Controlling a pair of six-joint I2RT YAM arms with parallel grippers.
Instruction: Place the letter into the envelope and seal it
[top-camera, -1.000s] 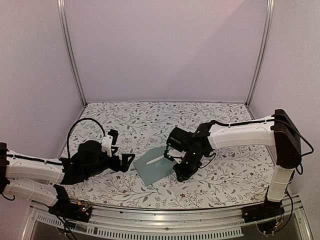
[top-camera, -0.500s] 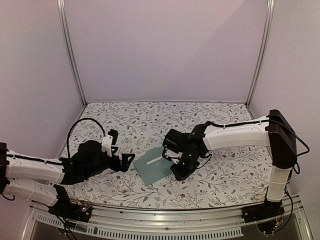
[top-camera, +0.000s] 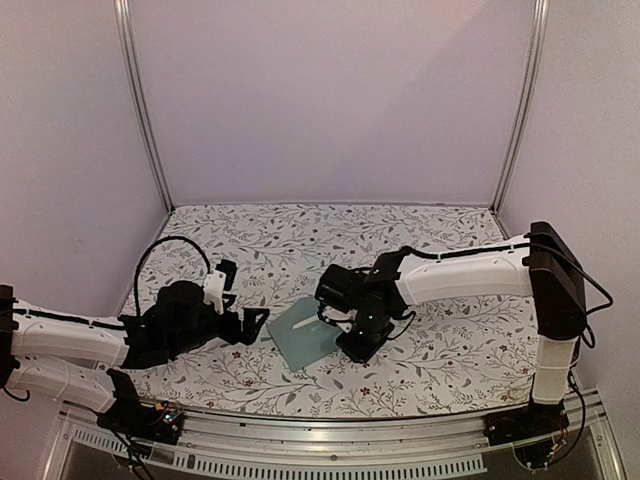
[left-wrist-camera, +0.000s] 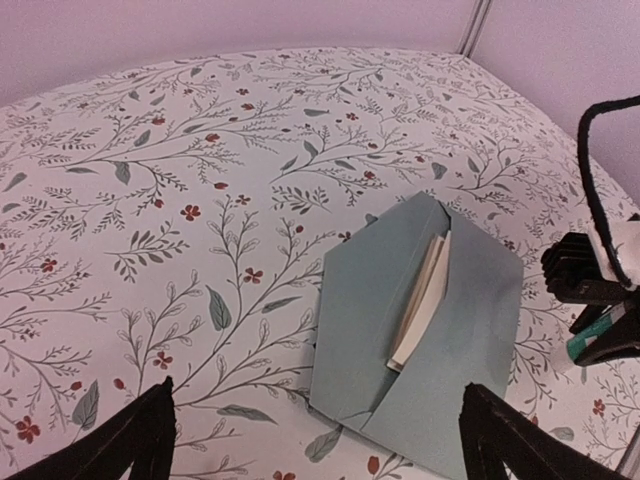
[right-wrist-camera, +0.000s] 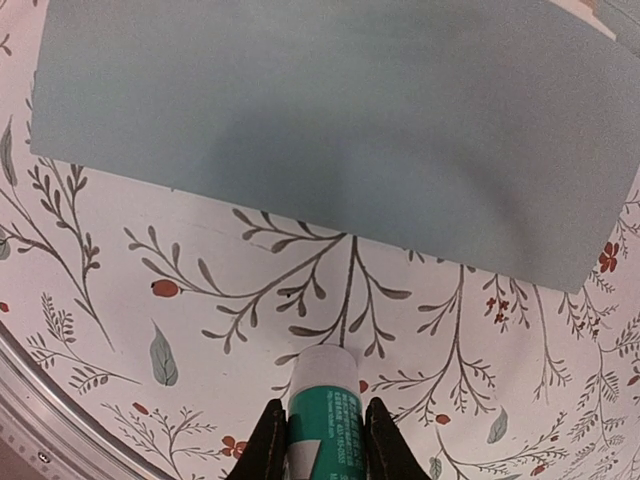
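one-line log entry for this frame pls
letter: in envelope, edge showing | right claw: gripping glue stick beside envelope | left claw: open, empty

Two-tone white-and-black left arm (top-camera: 70, 340), right arm (top-camera: 465, 275): tubular white shell links, black joint housings. Black cable loop (top-camera: 165, 238) over left wrist. Boxy black elbow housing (top-camera: 555, 278), right. Left gripper (top-camera: 258, 325): black tapered fingers (left-wrist-camera: 120, 445).

floral-print table (top-camera: 300, 240), teal envelope (top-camera: 310, 347) lying flat
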